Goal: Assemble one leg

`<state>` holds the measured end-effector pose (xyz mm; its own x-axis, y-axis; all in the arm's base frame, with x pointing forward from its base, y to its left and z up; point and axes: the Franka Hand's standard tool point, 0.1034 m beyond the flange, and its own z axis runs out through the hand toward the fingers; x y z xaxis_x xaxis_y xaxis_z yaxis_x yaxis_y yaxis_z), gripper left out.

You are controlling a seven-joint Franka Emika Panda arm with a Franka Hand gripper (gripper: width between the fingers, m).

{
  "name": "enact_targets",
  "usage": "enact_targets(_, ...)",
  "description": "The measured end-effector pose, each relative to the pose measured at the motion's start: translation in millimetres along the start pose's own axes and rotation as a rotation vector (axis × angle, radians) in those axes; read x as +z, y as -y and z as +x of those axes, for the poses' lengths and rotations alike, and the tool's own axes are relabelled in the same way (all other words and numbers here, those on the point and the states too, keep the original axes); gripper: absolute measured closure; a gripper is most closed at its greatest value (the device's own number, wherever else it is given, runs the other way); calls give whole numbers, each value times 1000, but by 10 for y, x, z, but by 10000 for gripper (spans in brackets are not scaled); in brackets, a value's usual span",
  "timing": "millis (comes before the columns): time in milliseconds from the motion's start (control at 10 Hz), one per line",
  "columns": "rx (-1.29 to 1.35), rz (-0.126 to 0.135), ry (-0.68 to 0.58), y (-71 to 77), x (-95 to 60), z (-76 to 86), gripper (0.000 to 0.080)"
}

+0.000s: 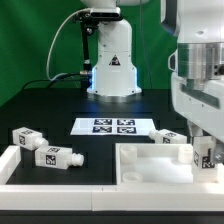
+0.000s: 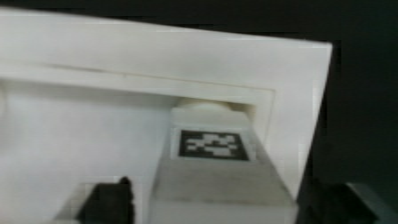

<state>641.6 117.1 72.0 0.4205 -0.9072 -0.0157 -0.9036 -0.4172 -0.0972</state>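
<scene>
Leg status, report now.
Gripper opening around the leg. Leg upright at the panel corner. Nothing seen in the way.

No words, brand names or numbers can be read anywhere. The only signs are these: a black triangular warning symbol (image 1: pixel 113 62) on the white robot base at upper centre of the exterior view, its inner mark too small to make out; black-and-white square fiducial tags on the marker board (image 1: pixel 113 126) at mid-frame; like tags on the legs (image 1: pixel 26 138) at lower left and at right; and one tag on the leg (image 2: pixel 215 143) at centre of the wrist view.
</scene>
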Motion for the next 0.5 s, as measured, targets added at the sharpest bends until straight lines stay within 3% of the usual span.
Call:
enact_targets(100,-165,-1,5,0,13,-40,179)
enact_targets(500,-436,-3,5,-14,22,-30,151)
